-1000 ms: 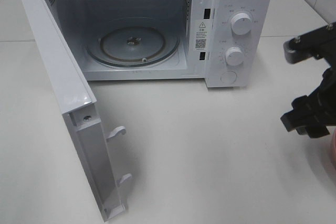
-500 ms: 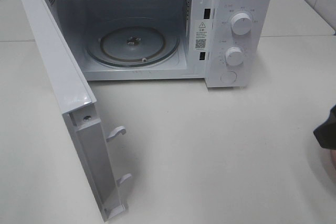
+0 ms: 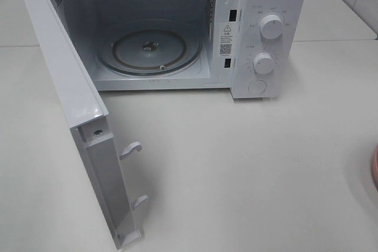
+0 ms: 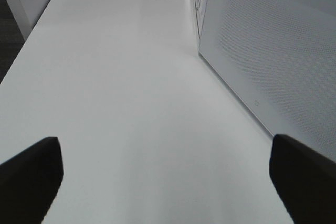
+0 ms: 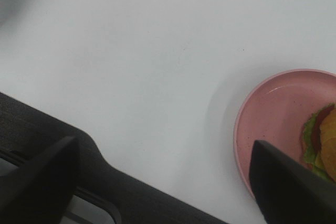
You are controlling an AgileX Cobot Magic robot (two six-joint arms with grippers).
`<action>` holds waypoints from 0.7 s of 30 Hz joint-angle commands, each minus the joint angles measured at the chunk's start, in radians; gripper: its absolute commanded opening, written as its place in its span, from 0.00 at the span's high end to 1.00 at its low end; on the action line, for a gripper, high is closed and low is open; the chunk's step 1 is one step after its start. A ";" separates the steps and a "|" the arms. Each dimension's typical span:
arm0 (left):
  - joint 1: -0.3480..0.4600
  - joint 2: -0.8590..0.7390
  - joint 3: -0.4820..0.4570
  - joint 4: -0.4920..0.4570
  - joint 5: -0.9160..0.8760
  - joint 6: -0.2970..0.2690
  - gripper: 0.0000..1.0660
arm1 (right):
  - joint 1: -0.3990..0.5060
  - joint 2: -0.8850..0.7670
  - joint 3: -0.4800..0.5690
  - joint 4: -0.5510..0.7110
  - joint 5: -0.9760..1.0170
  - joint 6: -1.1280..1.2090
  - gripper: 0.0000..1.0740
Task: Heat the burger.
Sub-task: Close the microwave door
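Burger on pink plate, ungrasped.

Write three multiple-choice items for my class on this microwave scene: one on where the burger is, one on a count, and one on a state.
1. Where is the burger?
A. On the glass turntable inside the microwave
B. On the pink plate on the table
C. Held in the right hand

2. How many round knobs are on the microwave's control panel?
A. One
B. Two
C. Four

3. What state is the microwave door in?
A. Swung open
B. Fully closed
C. Removed and lying flat on the table

Answers:
1. B, since the right wrist view shows the burger sitting on the pink plate, with the right hand open and nothing between its fingers.
2. B, since an upper knob and a lower knob show in the high view.
3. A, since the door stands out to the left and the empty turntable is in plain sight.
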 commanded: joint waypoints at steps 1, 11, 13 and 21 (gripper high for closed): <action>0.005 -0.011 0.000 0.003 -0.001 -0.002 0.06 | -0.002 -0.054 0.020 -0.002 0.010 -0.004 0.28; 0.005 -0.011 0.000 0.003 -0.001 -0.002 0.06 | -0.142 -0.305 0.113 0.006 -0.050 -0.012 0.28; 0.005 -0.011 0.000 0.003 -0.001 -0.002 0.06 | -0.187 -0.371 0.135 0.007 -0.078 -0.013 0.28; 0.005 -0.011 0.000 0.003 -0.001 -0.002 0.06 | -0.289 -0.495 0.184 0.035 -0.116 -0.015 0.29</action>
